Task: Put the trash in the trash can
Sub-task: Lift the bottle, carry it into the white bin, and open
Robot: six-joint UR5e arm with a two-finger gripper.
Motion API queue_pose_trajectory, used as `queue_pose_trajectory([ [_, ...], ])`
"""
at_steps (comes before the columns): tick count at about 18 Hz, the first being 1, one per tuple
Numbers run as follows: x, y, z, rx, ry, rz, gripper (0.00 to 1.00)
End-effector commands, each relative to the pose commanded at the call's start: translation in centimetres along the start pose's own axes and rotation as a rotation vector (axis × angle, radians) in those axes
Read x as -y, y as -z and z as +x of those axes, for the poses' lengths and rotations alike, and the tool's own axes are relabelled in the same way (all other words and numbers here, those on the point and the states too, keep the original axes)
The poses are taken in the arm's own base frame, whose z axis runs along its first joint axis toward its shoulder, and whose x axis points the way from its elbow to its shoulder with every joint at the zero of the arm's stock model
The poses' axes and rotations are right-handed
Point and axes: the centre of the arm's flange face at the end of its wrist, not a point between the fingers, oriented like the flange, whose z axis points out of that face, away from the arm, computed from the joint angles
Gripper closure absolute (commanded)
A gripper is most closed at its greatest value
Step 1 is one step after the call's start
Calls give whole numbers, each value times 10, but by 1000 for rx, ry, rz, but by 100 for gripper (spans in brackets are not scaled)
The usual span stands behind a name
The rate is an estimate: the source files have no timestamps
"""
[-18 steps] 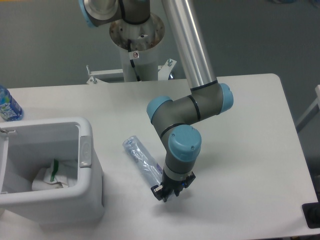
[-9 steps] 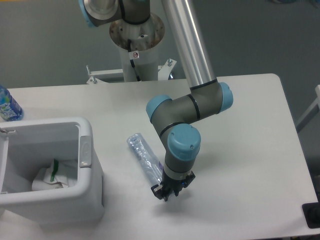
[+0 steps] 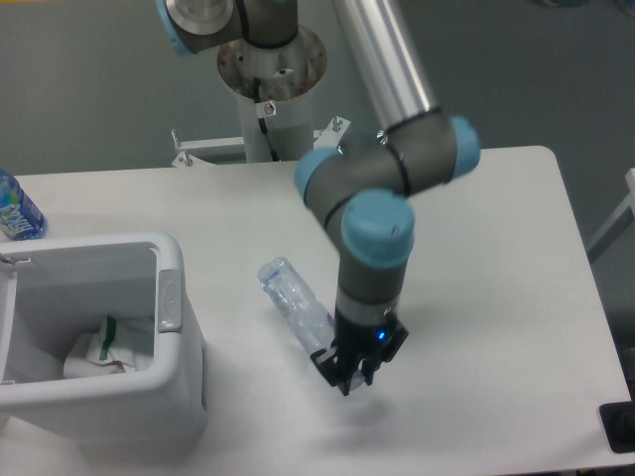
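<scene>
The crushed clear plastic bottle [image 3: 295, 303] is clamped at its lower end in my gripper [image 3: 349, 375], whose jaws are closed down tight on it. The bottle slants up and away toward the left, its free end off the surface, over the middle of the worktop's front half. Its walls are creased and flattened, see-through with a faint bluish cast.

The large white rectangular plastic bin [image 3: 94, 337] sits at the front-left corner of the worktop, well apart from the bottle. It has rounded corners, a thick rim and a grey oval tab [image 3: 169, 300] on the side facing me. Inside it, on the bottom, lies the small crumpled white wrapper with a green mark [image 3: 103, 352].

At the left edge, behind the bin, an intact bottle with a blue label [image 3: 17, 209] stands partly cut off by the picture's border.

The white worktop [image 3: 496, 288] has rounded corners. My grey and light-blue arm [image 3: 382, 213] reaches over it from a pedestal [image 3: 273, 94] behind the back edge, with grey floor beyond.
</scene>
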Motion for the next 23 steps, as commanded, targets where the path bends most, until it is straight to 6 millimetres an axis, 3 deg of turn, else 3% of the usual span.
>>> queue_pose_trajectory([
  [5, 58, 106, 45, -110, 31, 222, 67],
  [7, 61, 132, 66, -152, 7, 266, 67],
  [10, 46, 155, 107, -202, -50, 291, 67],
  [17, 0, 150, 189, -281, -152, 243, 67],
  [21, -19, 137, 213, -300, -186, 207, 67],
  [23, -20, 128, 214, -298, -187, 196, 66],
])
